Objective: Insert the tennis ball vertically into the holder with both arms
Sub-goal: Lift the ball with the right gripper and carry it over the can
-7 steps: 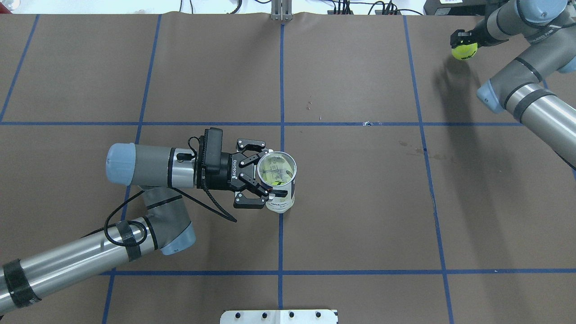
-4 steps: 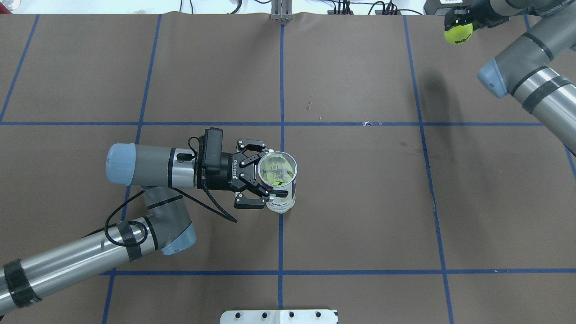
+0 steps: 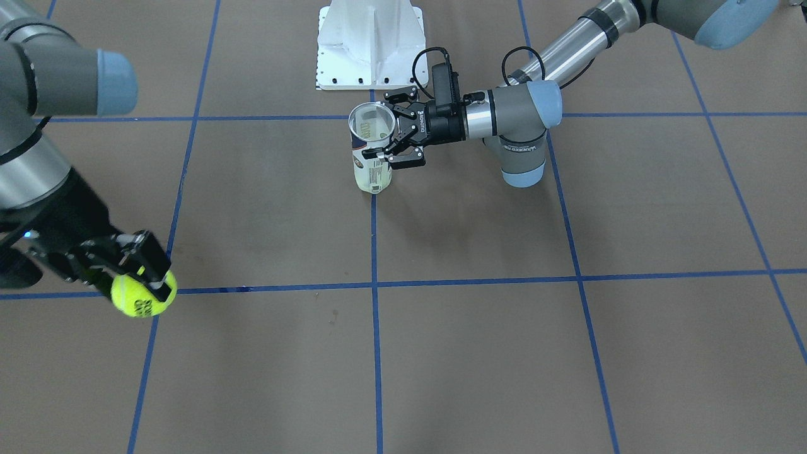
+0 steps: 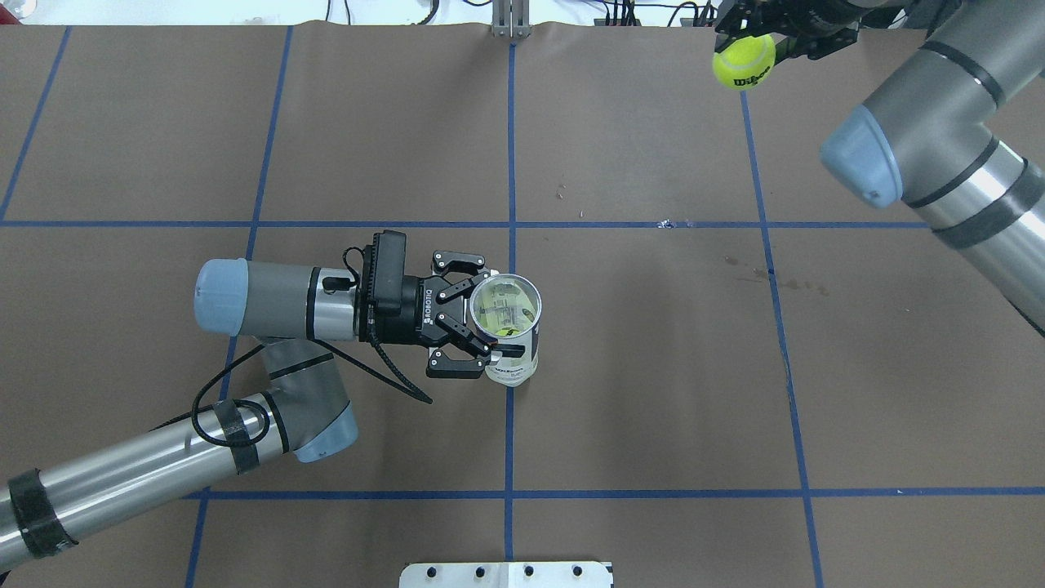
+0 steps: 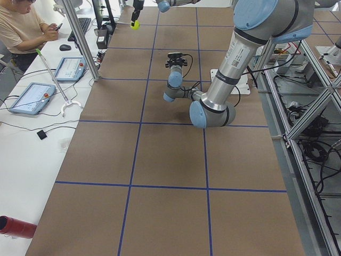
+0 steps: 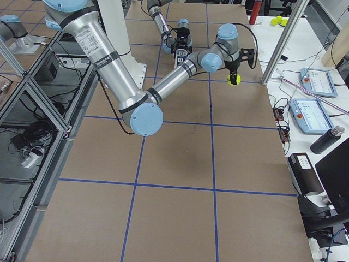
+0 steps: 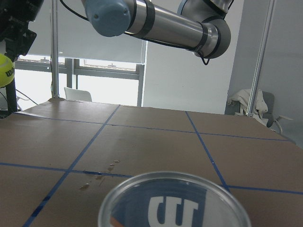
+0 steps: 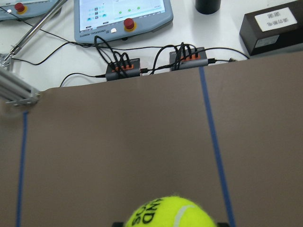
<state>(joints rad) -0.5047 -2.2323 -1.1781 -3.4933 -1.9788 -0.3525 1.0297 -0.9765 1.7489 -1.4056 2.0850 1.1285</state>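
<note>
Right end effector pinches the tennis ball, far right; left end effector clamps the upright holder. Transport step, I judge: next needs the ball centred above its opening.

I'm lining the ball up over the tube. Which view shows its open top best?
Overhead exterior: it looks almost straight down into the holder, the whole rim showing. Front-facing shows the rim slanted; the left wrist camera only part of it, close up; the side views barely show it; the right wrist camera none.
</note>
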